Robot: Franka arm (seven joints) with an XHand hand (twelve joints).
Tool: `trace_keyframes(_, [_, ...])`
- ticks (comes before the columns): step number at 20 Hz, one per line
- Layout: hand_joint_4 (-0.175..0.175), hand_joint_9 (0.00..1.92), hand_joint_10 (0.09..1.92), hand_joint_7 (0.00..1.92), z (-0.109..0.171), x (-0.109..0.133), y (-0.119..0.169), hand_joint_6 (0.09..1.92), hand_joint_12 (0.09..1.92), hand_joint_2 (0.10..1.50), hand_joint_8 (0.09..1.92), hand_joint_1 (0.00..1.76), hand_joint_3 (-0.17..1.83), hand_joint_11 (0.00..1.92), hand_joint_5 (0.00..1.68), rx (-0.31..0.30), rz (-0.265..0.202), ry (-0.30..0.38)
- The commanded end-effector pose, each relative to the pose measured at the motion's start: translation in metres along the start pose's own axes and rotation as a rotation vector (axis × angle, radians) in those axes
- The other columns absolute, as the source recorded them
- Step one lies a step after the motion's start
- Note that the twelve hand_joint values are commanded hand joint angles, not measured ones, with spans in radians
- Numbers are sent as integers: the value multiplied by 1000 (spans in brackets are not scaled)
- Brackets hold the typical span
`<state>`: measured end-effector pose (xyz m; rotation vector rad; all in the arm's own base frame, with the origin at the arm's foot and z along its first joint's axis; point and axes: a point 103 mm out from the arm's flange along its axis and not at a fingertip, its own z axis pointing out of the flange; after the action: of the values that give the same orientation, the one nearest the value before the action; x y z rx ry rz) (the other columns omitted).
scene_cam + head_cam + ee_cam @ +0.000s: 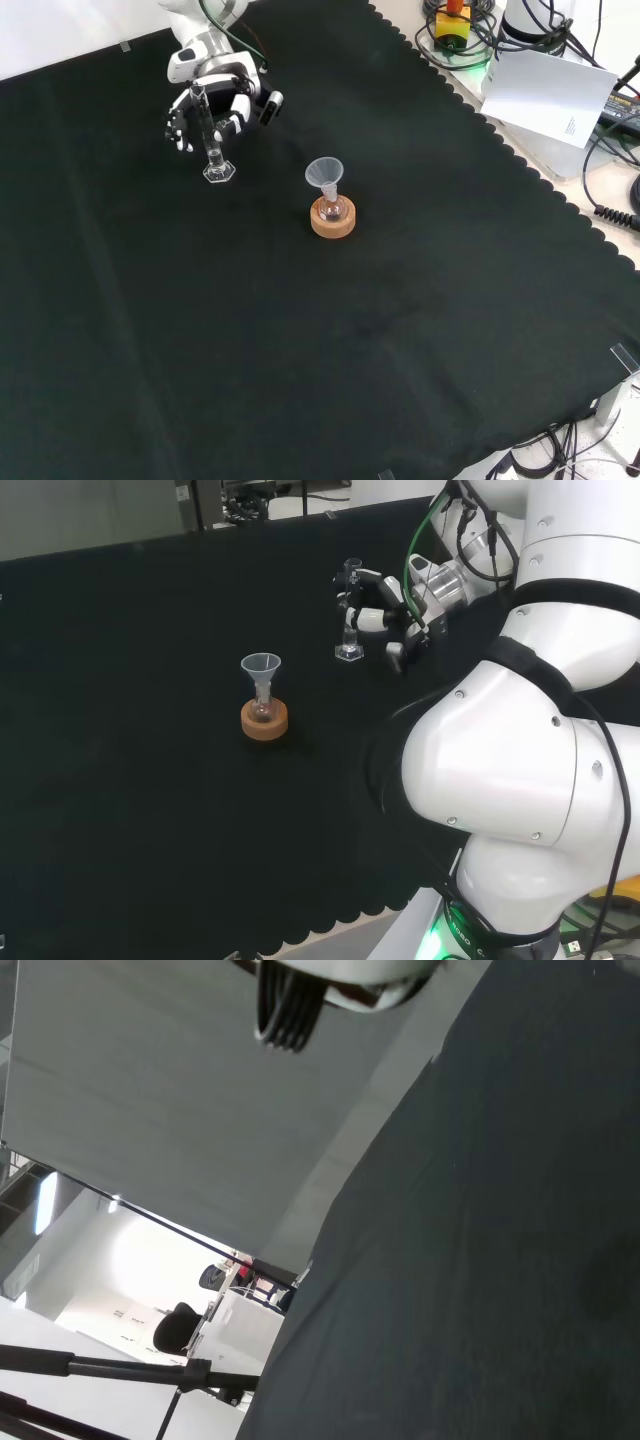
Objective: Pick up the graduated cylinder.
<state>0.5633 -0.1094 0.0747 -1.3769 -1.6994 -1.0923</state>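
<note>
The tabletop is covered by a matte black cloth whose near edge, in the head view, is cut in small scallops. Two groups of clear ware are seen on it.

The first is one graduated cylinder, a narrow, straight, transparent tube on a flat, angular clear foot. It is seen upright in both the head view and the front view, with its foot on or just above the cloth; which of the two cannot be told. In the front view it is placed at about eleven o'clock from the cloth's middle, and at about ten o'clock from the cork ring.

The hand, black with white segments, is seen closed about the upper part of the cylinder: its fingers are curled round the tube from one side and the thumb is set against the other. In the head view the hand is reached in from three o'clock of the cylinder, ahead of the arm's smooth, rounded white links.

The second group is one small round-bodied flask, clear, seated in one cork ring, a thick, tan, round stand. One clear conical funnel is set with its stem in the flask's neck, its wide mouth upward. In the head view this group is found at about eight o'clock from the cylinder, well apart from it.

In the wrist view a smooth expanse of the black cloth is seen.
</note>
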Motion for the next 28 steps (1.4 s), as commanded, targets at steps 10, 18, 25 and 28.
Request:
trace_keyframes(10, [-29, 875, 424, 551, 2, -3, -6, 622, 1053, 743, 671, 1145, 652, 812, 695, -30, -1, -20])
trace_keyframes(18, [-128, 1140, 327, 856, -16, 7, -9, 1082, 869, 1100, 680, 1124, 120, 1133, 888, -58, 45, -150])
trace_keyframes(25, [-175, 1415, 125, 1010, -34, 38, -8, 1010, 724, 1112, 955, 1250, 3, 1311, 975, 57, 52, -428])
trace_keyframes(28, [-175, 1441, 107, 1018, -41, 52, -10, 989, 716, 1106, 972, 1262, -1, 1320, 988, 90, 43, -509])
